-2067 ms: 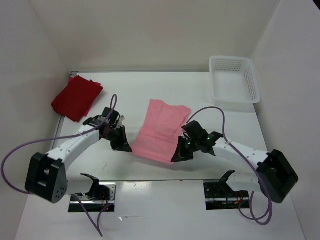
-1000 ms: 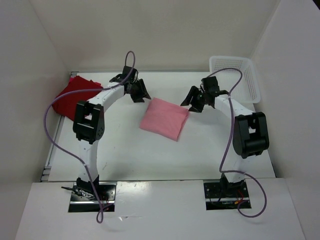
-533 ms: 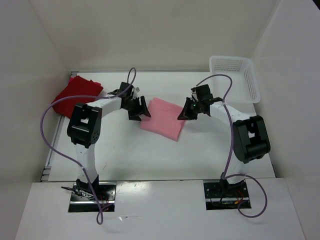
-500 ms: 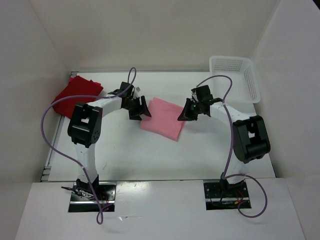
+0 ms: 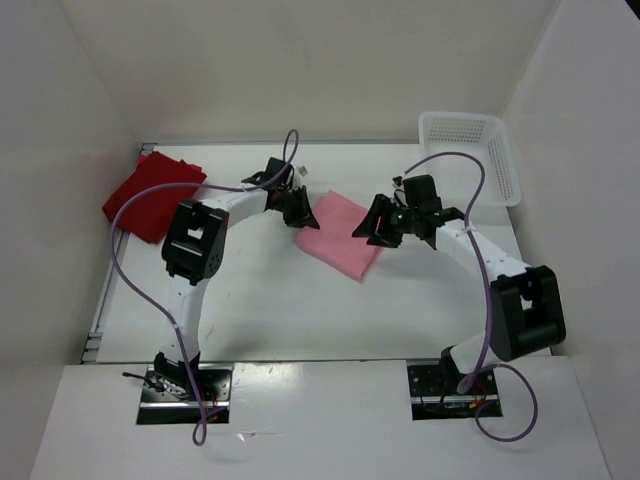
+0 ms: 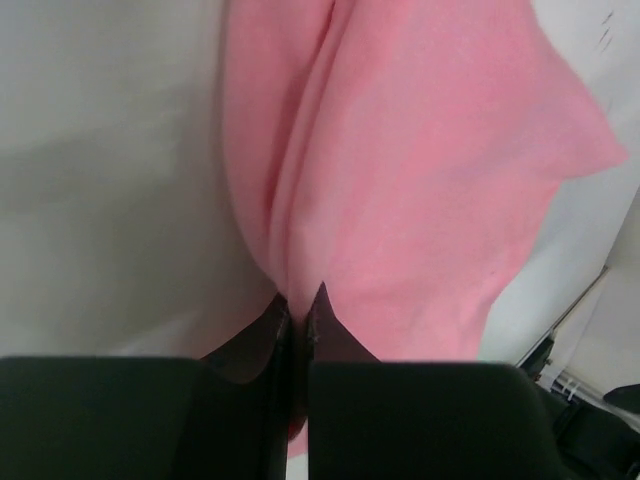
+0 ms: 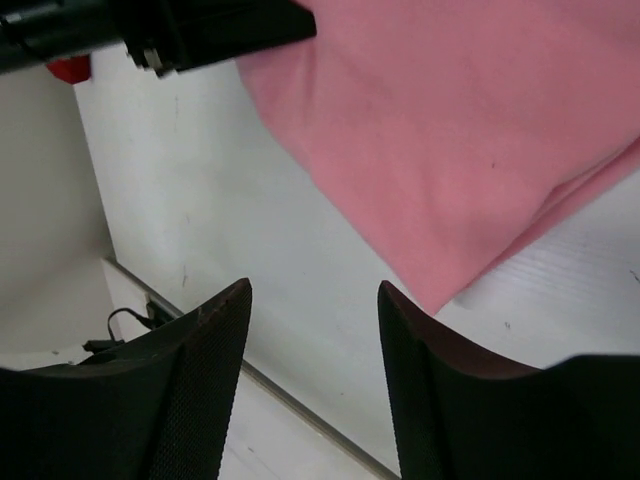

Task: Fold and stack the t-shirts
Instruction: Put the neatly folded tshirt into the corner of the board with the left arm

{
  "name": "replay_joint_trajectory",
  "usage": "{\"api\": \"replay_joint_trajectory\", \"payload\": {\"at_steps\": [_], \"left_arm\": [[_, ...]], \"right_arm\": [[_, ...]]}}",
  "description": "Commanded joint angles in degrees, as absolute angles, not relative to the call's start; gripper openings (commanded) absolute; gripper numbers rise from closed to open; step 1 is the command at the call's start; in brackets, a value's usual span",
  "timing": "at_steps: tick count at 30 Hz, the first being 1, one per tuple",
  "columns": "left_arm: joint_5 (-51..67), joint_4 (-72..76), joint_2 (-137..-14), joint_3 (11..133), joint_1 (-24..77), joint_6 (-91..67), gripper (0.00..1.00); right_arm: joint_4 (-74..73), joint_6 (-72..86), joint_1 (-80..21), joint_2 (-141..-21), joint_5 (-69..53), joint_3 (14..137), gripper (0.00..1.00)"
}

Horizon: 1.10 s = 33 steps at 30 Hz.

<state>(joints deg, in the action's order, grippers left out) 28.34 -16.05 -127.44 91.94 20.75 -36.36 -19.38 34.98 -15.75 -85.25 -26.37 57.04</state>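
Note:
A light pink t-shirt [image 5: 341,236] lies folded in the middle of the table. My left gripper [image 5: 303,212] is shut on the shirt's left edge; in the left wrist view its jaws [image 6: 298,300] pinch a ridge of the pink cloth [image 6: 420,170]. Just off the shirt's right edge hovers my right gripper [image 5: 369,228], open and empty; its wrist view has the pink shirt [image 7: 460,130] beyond the spread fingertips [image 7: 315,300]. A red folded t-shirt [image 5: 150,196] rests at the far left of the table.
A white mesh basket [image 5: 470,158] stands at the back right corner. White walls close in the table on the left, back and right. The left arm's gripper [image 7: 200,30] crosses the top of the right wrist view.
My left gripper has closed on the pink shirt's left edge and the shirt has shifted slightly to the right. My right gripper has opened and pulled back off the right edge.

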Motion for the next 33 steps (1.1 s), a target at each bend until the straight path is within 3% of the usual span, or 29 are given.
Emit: {"api": "replay_joint_trajectory", "payload": {"at_steps": [1,9,14,15,16,17,18,20,21,26,29,33], "left_arm": [[26.4,-18.0,-125.4,101.8,20.0,-37.3,0.00],[28.9,-21.8,-115.8,110.6,7.9,-39.5,0.00],[30.0,-17.9,-104.2,101.5,-5.2,-41.6,0.00],[29.4,-16.4,-100.2,98.4,-10.2,-43.6,0.03],[29.4,-13.0,-98.3,94.9,-12.8,-44.9,0.13],[28.3,-11.5,-96.4,86.9,-15.4,-46.1,0.28],[28.3,-10.1,-93.0,82.7,-18.1,-48.7,0.54],[28.9,-5.0,-89.9,74.3,-24.9,-51.1,0.92],[30.0,-5.0,-89.0,68.7,-26.7,-51.8,1.00],[29.4,-12.7,-84.6,62.7,-28.5,-48.6,1.00],[27.5,-13.4,-75.3,58.4,-28.5,-48.6,1.00],[26.7,-14.6,-68.9,56.4,-23.4,-48.1,1.00]], "right_arm": [[-17.8,35.6,-14.9,-80.0,-27.1,54.2,0.60],[-17.8,35.6,-13.2,-77.5,-28.2,49.0,0.66],[-17.8,33.8,-13.2,-80.2,-29.3,49.7,0.66],[-17.8,33.3,-13.2,-81.3,-30.1,50.3,0.66],[-17.8,33.3,-13.2,-81.8,-30.1,50.9,0.66],[-17.8,32.7,-13.2,-82.3,-30.8,50.9,0.66],[-17.8,32.7,-13.2,-83.0,-30.8,51.5,0.66],[-17.8,32.1,-13.2,-83.0,-31.5,51.5,0.66],[-17.8,31.6,-13.2,-83.6,-32.0,51.5,0.66],[-18.9,30.4,-13.2,-83.6,-32.5,51.5,0.67],[-19.4,30.4,-13.2,-82.3,-32.5,50.2,0.67],[-18.9,30.9,-13.2,-81.0,-31.8,47.6,0.67]]}}
